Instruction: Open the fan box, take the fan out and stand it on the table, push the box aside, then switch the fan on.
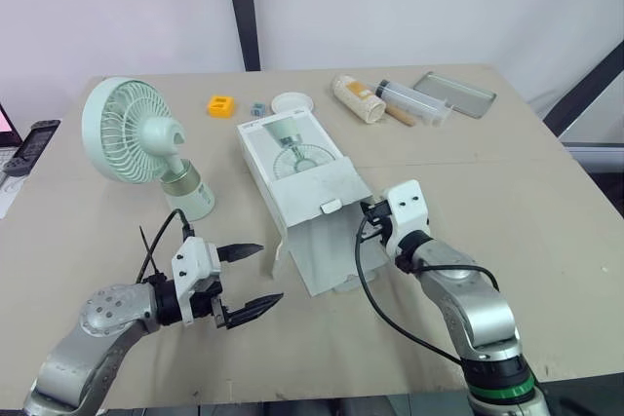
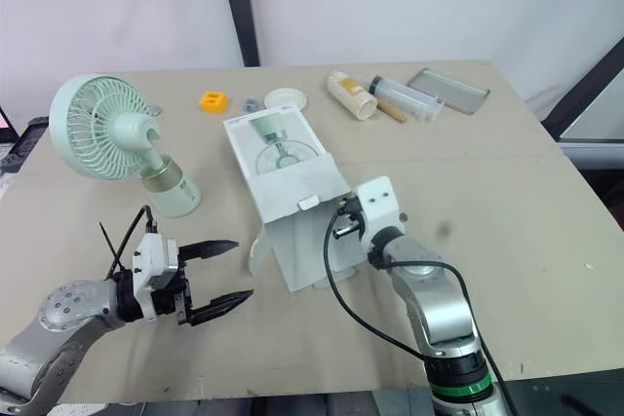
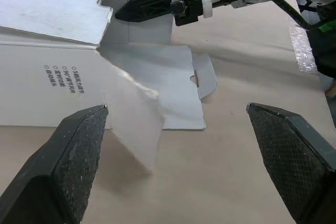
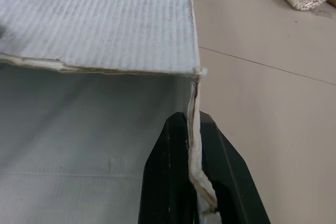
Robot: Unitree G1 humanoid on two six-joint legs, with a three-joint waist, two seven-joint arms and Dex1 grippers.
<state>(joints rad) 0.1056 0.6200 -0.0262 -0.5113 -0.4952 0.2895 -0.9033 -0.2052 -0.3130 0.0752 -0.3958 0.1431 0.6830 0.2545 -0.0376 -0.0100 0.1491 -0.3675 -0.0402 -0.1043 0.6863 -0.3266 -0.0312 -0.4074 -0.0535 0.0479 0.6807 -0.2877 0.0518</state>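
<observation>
The right gripper [image 4: 191, 123] is found clamped on a cardboard edge at the open mouth of the fan box [image 1: 292, 168], which is laid flat on the desk [image 1: 546, 202], flaps spread, bare cardboard seen inside. The left gripper [image 1: 269, 273] is held wide open just off that mouth, touching nothing. The fan [image 1: 132, 133] is stood upright on the desk left of the box; a jar [image 1: 356, 99] of pale granules is laid farther back.

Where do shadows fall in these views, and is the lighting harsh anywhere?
Left eye view: even, soft light, with only a faint shadow on the table at the open end of the box. Left wrist view: a soft shadow under the loose flap. Right wrist view: the inside is dimmer beneath the top panel.
</observation>
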